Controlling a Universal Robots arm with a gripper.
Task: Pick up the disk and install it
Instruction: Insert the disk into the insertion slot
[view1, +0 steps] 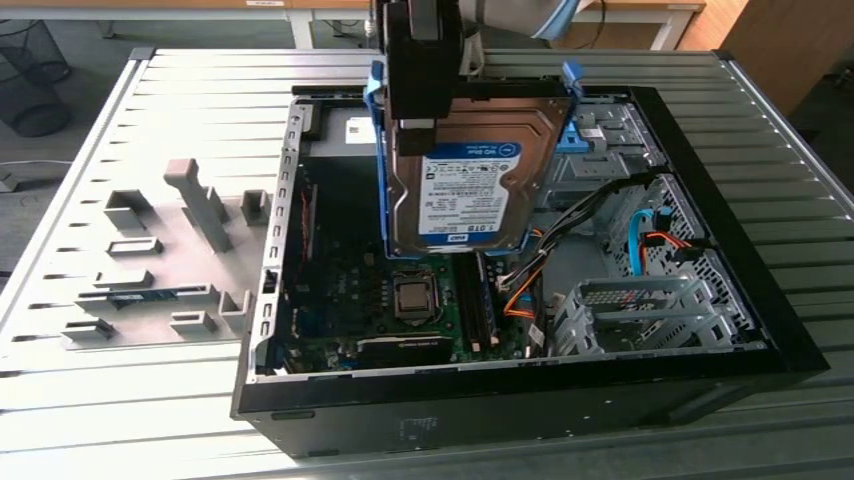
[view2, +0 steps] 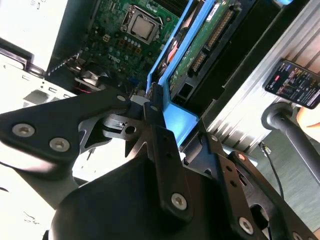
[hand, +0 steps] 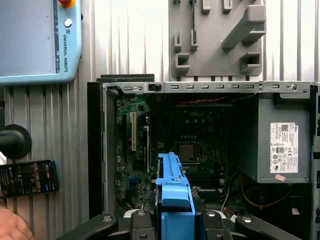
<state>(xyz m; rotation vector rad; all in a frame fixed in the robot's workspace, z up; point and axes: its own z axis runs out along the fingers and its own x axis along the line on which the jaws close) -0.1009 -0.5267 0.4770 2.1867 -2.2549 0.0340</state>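
Case (view1: 534, 400) (open) below; jaws clamp disk (view1: 467, 195).

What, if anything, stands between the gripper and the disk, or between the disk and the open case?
Nothing visible. The gripper is shut on the disk by its blue carrier, and the disk hangs over the open case with nothing seen between them. Cables lie inside, off to the exterior view's right.

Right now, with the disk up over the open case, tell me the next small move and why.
Probably shift it toward the exterior view's right before lowering. The tool holds the disk by its blue carrier, upright above the motherboard, while the grey drive cage sits further to that side. Going straight down would likely meet the board.
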